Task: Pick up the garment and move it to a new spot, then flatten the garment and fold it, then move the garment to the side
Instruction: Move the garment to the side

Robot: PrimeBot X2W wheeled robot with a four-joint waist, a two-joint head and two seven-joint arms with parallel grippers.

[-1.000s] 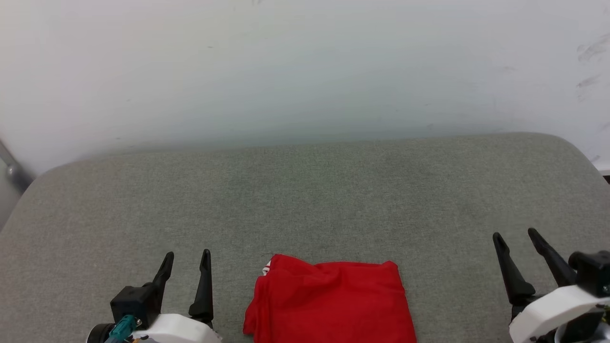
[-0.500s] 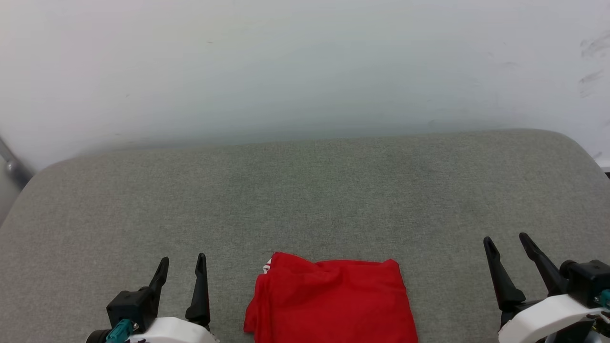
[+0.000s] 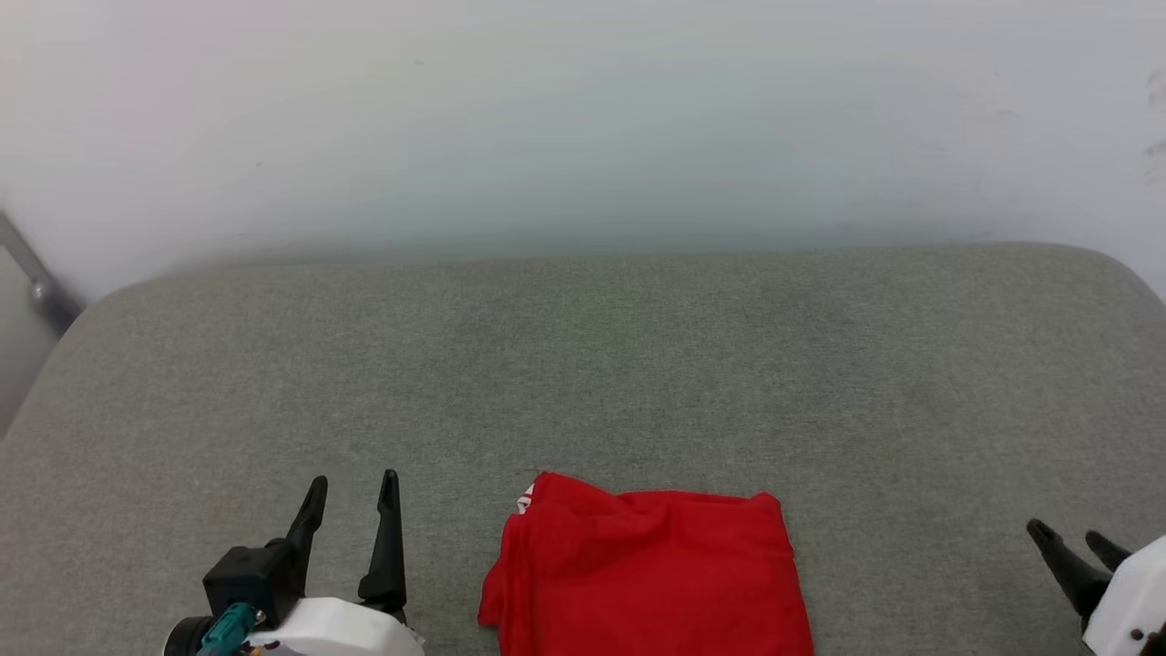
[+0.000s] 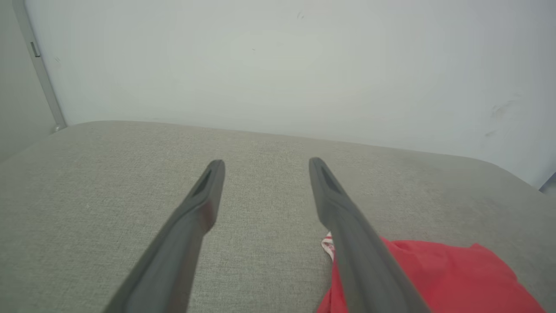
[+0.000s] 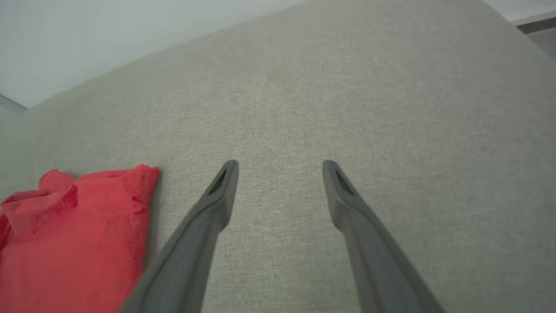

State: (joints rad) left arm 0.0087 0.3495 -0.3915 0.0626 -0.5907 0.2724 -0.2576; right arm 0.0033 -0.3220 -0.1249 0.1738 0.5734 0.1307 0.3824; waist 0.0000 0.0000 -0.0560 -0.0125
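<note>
Garment: the red jersey T-shirt [image 3: 647, 574] lies folded into a compact rectangle at the near side of the grey upholstered surface [image 3: 583, 364], about mid-width. Its near part runs off the bottom of the head view.
Garment edges: the far edge is fairly straight, with a few soft wrinkles. The far right corner is square and the far left corner humps up a little. A sliver of red-and-white striped trim [image 3: 526, 498] peeks out at that left corner. Layered fold edges show down the left side.
Left gripper [image 3: 354, 478]: just to the left of the shirt, with a strip of grey fabric between them. Its fingers are spread apart with nothing between them.
Right gripper [image 3: 1064, 530]: low in the right corner of the head view, well apart from the shirt. Its fingers are parted and hold nothing.
Open room: plain grey fabric stretches from the shirt's far edge to the back of the surface. It also runs out wide on both sides, past each gripper.
Surface edges: the back edge meets the white wall [image 3: 583, 118], and the far corners are rounded on the left and right.
Beyond: a grey metal bar [image 3: 36, 282] slants down the wall by the far left corner.
</note>
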